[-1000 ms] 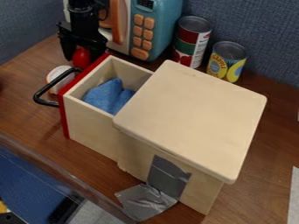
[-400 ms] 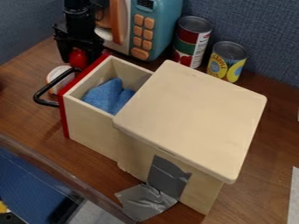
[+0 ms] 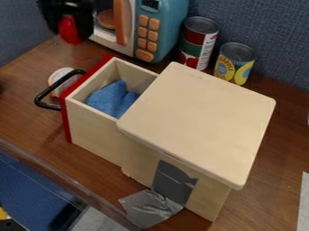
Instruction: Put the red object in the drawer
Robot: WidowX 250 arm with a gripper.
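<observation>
The gripper (image 3: 69, 33) is closed around the red thing (image 3: 68, 29), up in the air, far left of the open drawer (image 3: 93, 133). It looks light, smooth, maybe slippery; best squeezed by its sides.

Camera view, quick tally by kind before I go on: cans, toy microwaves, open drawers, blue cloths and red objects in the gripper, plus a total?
Cans, one red and green, one mostly yellow: 2
Toy microwave: 1
Open drawer: 1
Blue cloth, seemingly one piece: 1
Red object in the gripper: 1
Total: 6
</observation>
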